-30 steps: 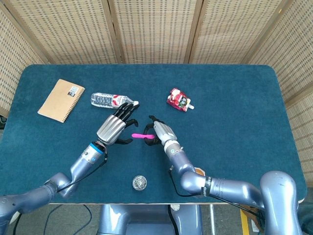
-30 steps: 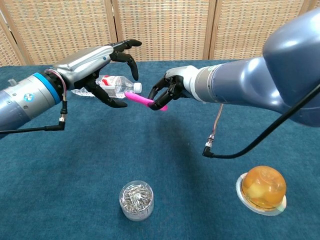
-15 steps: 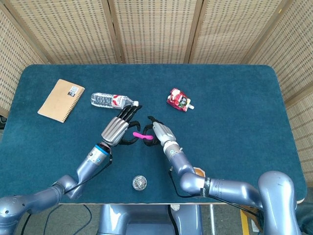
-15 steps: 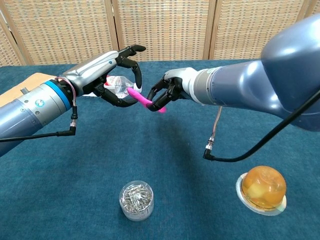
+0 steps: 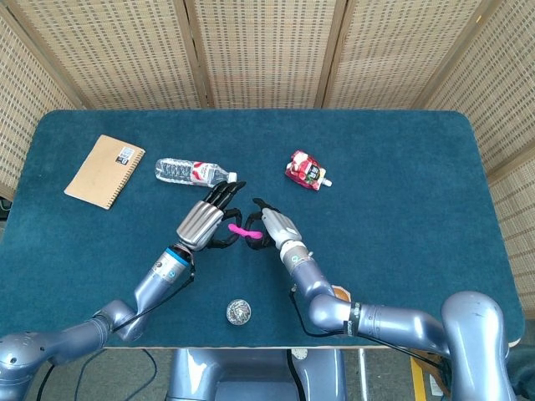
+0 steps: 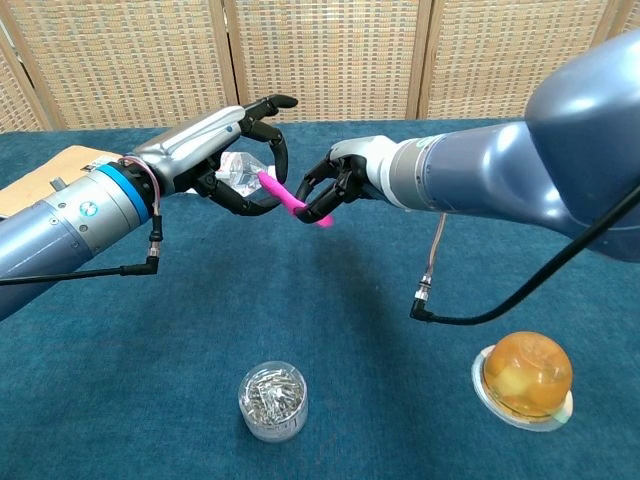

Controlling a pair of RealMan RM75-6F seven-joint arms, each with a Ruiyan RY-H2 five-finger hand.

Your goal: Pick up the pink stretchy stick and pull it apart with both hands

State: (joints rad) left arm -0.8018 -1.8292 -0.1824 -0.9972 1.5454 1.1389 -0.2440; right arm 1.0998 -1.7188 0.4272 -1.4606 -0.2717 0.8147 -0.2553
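The pink stretchy stick (image 5: 243, 230) (image 6: 292, 203) hangs above the table's middle, tilted down to the right in the chest view. My right hand (image 5: 276, 224) (image 6: 338, 180) pinches its right end between thumb and fingers. My left hand (image 5: 206, 220) (image 6: 232, 158) sits at the stick's free left end. Its fingers arch over that end and its thumb curls under it, with no space showing between them and the stick.
A water bottle (image 5: 191, 171) (image 6: 238, 172) lies just behind the left hand. A brown notebook (image 5: 104, 170) is at the far left and a red pouch (image 5: 306, 170) at the back right. A jar of clips (image 6: 273, 401) and an orange jelly cup (image 6: 527, 378) stand near the front edge.
My left hand has moved right to the stick's free end and its fingers have curled around it. The right hand has held the stick nearly still.
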